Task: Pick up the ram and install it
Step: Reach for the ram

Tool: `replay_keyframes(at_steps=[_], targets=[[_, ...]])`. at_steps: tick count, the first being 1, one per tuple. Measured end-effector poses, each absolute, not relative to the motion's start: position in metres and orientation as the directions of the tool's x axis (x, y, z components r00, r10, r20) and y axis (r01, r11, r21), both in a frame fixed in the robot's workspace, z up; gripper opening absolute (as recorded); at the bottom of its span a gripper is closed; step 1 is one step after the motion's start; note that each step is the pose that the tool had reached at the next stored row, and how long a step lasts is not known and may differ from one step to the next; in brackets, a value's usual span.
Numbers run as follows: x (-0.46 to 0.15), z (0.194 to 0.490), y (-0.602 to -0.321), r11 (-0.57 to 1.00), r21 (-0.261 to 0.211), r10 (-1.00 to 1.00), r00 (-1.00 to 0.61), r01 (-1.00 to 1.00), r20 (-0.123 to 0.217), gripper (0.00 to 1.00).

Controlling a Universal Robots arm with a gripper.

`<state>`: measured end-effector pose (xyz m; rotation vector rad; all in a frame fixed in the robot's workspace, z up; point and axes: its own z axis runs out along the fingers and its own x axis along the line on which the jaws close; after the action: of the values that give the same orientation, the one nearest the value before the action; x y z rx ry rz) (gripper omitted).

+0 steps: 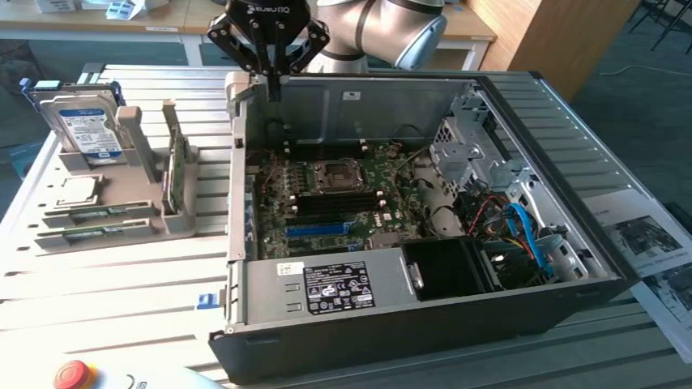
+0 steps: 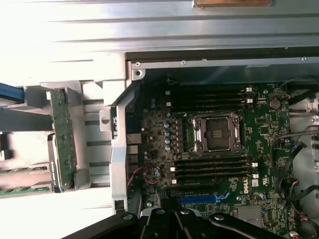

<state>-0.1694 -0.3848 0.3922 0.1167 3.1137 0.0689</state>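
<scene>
Standing edgewise in grey holder (image 1: pixel 180 217): thin green ram (image 1: pixel 170 174) (tool (image 1: pixel 272 91) apart).

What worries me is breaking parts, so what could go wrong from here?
1. The gripper hangs close to the case wall; a low move toward the ram could strike that wall.
2. The ram stands on edge in a narrow gray holder, so an off-centre grasp might tilt or jam it.
3. The memory slots flank the open CPU socket; a misplaced descent could hit it.
</scene>
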Motion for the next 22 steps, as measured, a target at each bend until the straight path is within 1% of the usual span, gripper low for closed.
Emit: replay_keyframes(at_steps=[22], targets=[[-0.211,0.391,-0.376,0.996,0.045,0.075,-0.997,0.074,-0.023,0.11]])
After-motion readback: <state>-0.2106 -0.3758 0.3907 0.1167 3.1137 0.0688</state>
